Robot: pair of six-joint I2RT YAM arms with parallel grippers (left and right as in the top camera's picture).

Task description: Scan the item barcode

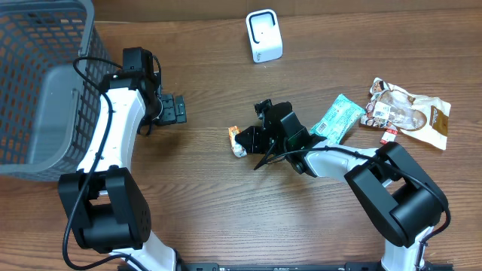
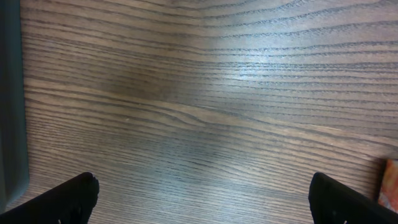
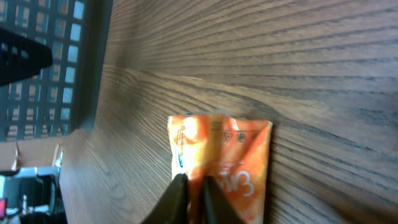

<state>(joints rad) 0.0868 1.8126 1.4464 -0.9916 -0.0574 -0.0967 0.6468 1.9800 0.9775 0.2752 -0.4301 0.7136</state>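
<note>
A small orange snack packet (image 1: 236,141) lies on the wood table, left of centre. My right gripper (image 1: 245,138) reaches it from the right. In the right wrist view the two dark fingers (image 3: 177,196) stand almost together, pinching the near edge of the packet (image 3: 233,152), which rests flat on the wood. The white barcode scanner (image 1: 263,35) stands upright at the back, well away from the packet. My left gripper (image 1: 181,110) hovers open over bare wood by the basket; its fingertips (image 2: 79,194) sit far apart with nothing between them. A sliver of the packet (image 2: 390,184) shows at the right edge.
A grey mesh basket (image 1: 45,83) fills the far left. A teal packet (image 1: 337,118) and a brown-and-white bag (image 1: 410,111) lie to the right, with a small red-and-white item (image 1: 388,135) beside them.
</note>
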